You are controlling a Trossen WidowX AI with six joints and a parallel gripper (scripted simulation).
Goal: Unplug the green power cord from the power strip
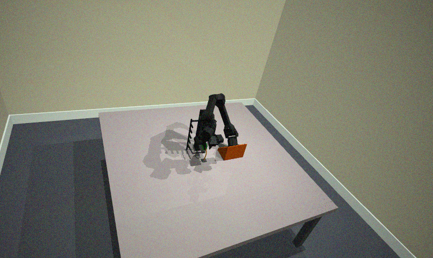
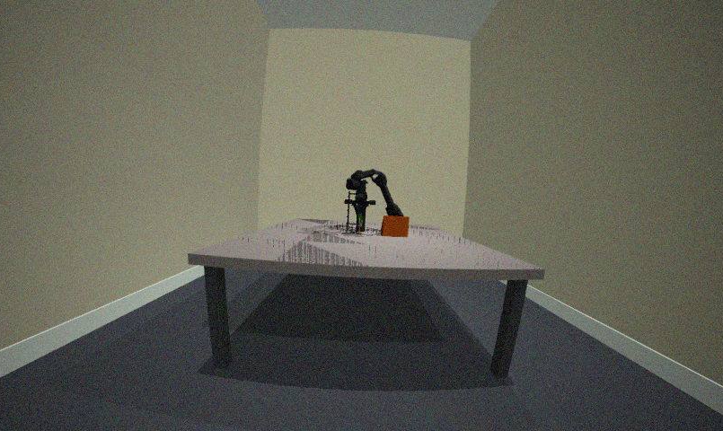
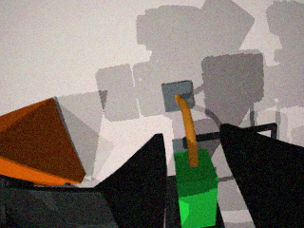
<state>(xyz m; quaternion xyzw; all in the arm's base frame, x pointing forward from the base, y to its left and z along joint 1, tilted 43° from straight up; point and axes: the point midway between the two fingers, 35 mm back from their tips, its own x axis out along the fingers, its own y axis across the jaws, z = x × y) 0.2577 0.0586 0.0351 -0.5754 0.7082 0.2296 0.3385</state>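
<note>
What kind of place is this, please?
Probably a bare test room, not a home or a workshop. Plain walls and a dark floor surround one large table that carries only a small robot arm, an orange box, a black rack, a green plug with an orange cord and a small grey block. There is no other furniture in view.
</note>
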